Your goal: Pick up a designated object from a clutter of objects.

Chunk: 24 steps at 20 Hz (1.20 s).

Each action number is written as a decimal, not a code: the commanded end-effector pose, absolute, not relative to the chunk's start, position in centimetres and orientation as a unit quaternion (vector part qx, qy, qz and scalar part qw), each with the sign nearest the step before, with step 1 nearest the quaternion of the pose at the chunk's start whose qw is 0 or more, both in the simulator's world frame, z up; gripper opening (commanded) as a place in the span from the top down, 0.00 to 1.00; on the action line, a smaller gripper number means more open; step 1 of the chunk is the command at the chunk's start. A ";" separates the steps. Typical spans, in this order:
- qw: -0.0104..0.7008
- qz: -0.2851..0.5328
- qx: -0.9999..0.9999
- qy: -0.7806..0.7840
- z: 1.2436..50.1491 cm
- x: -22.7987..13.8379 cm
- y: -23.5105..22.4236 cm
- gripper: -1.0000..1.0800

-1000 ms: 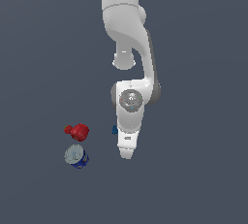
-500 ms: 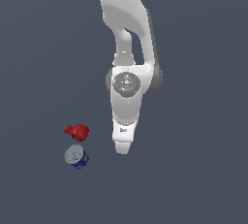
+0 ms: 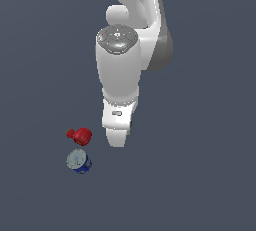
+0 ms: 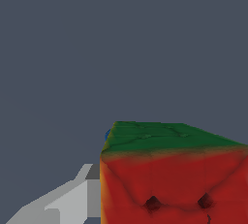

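The designated object, a cube (image 4: 172,179) with a red face and a green face, fills the near part of the wrist view. One grey finger (image 4: 72,201) presses against its side, and my gripper (image 4: 169,208) is shut on it. A sliver of the tiny blue cone (image 4: 107,135) peeks out behind the cube's edge. In the exterior view the white hand (image 3: 117,125) covers the fingers and the cube. The rest of the clutter lies to the exterior view's left of the hand: a red rounded object (image 3: 81,135) and a blue-and-white can (image 3: 78,161).
A plain dark grey floor (image 3: 200,185) lies all around. The arm's large white links (image 3: 120,60) hang over the middle of the exterior view and hide the floor beneath them.
The arm has come up toward the exterior camera and looks bigger. The blue cone that showed beside the hand a second ago is now hidden. The red object and the can have not moved.
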<state>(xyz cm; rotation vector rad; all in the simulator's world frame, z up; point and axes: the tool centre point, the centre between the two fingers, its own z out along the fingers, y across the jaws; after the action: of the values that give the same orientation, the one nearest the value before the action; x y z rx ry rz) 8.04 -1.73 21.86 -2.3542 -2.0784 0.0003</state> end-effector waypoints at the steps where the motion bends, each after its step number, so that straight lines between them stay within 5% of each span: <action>1: 0.000 -0.001 -0.749 -0.662 24.9 8.1 -2.3 1.00; 13: 0.000 0.000 -0.750 -0.662 37.2 8.5 -5.0 1.00; 24: 0.000 0.000 -0.750 -0.662 42.1 9.0 -6.1 1.00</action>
<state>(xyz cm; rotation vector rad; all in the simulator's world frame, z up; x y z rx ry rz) 8.93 -5.99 41.65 -2.3551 -2.0773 0.0004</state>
